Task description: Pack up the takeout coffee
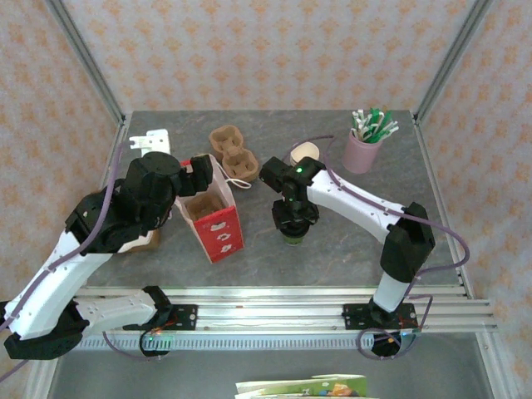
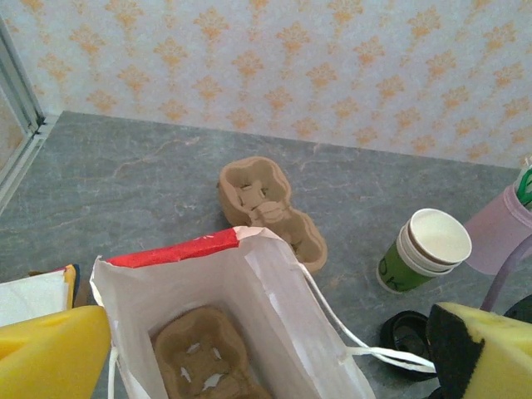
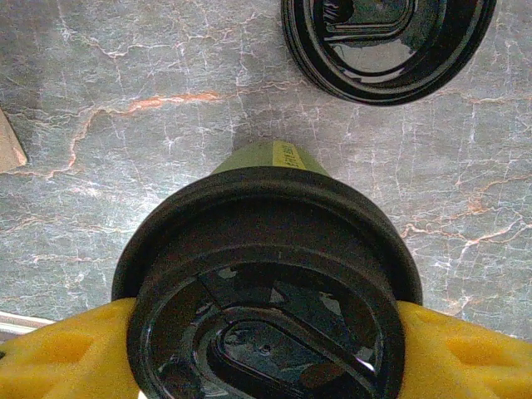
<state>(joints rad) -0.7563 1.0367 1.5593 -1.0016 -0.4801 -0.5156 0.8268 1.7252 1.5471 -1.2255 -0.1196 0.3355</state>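
**Right pincer:** My right pincer (image 3: 266, 353) is pointing straight down and clamping the takeout coffee (image 3: 270, 283). Its yellow foam pads (image 3: 58, 353) are pressing in at 9 and 3 o'clock, on the sides of the lid. The lid is round, glossy black plastic with a raised oval sip port. Below it the green paper wall is showing a yellow label strip, with print too small to read.

**Location:** The cup (image 1: 293, 237) is standing upright on the grey marbled table (image 1: 349, 249), at 5 o'clock of the table's middle.

**Left pincer:** My left pincer (image 2: 268, 332) is hanging wide apart over the mouth of the paper bag (image 2: 278, 287) and gripping nothing. I cannot tell whether its pads are touching the bag. The bag is white inside and red outside, with white string handles, and is sitting at 9 o'clock of the cup. White marks on its red side are unreadable. A moulded brown pulp carrier (image 2: 204, 353) is lying in the bag's bottom.

**Farther out, bearings from the cup:**
- Loose black lids (image 3: 386, 41) are lying at 1 o'clock in the right wrist view.
- Stacked lidless green cups (image 1: 304, 153) with cream insides are standing at 12 o'clock. Their dark print is illegible.
- A second pulp carrier (image 1: 233, 151) is resting at 11 o'clock.
- A lilac tumbler (image 1: 363, 151) holding green-and-white sticks is standing at 1 o'clock.
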